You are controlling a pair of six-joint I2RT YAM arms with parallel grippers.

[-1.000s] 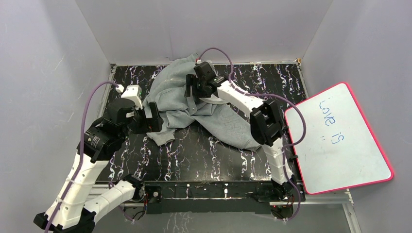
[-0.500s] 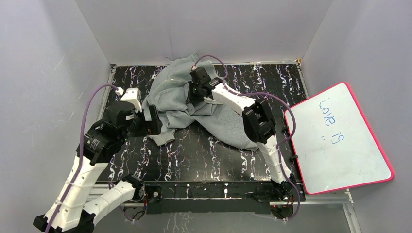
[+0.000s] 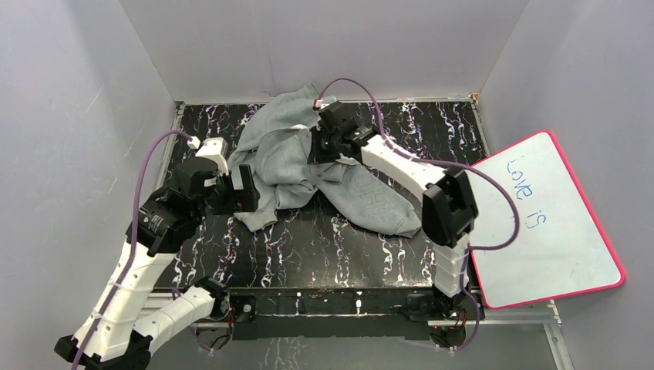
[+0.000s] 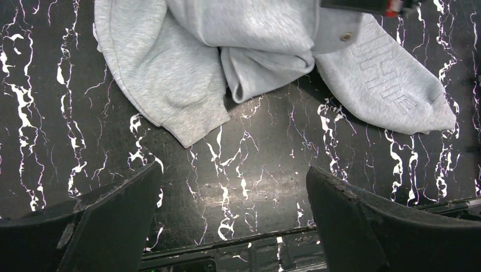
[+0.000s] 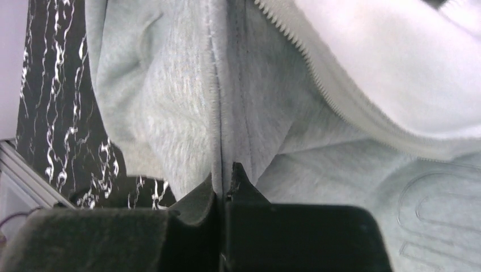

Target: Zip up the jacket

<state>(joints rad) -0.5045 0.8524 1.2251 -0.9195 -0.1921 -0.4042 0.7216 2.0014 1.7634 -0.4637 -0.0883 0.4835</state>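
my left gripper (image 4: 232,190) hangs wide apart over the black, white-veined table (image 3: 308,239), near a ribbed cuff (image 4: 193,122). beyond, the jacket (image 3: 281,158) lies crumpled: soft grey fleece, embossed lettering (image 4: 385,73) on one sleeve (image 4: 417,110). a whiteboard (image 3: 544,220) sits at right. farther back my right gripper (image 5: 224,184) pinches a fleece seam (image 5: 218,113) by the zipper teeth (image 5: 295,42); a second ago it stood open.

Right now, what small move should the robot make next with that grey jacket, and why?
Probably a gentle pull with the right pincer, drawing the pinched edge out flat. It is shut on a seam of the jacket, which lies crumpled with its zipper teeth unjoined. The left pincer hangs open over the table, holding nothing.
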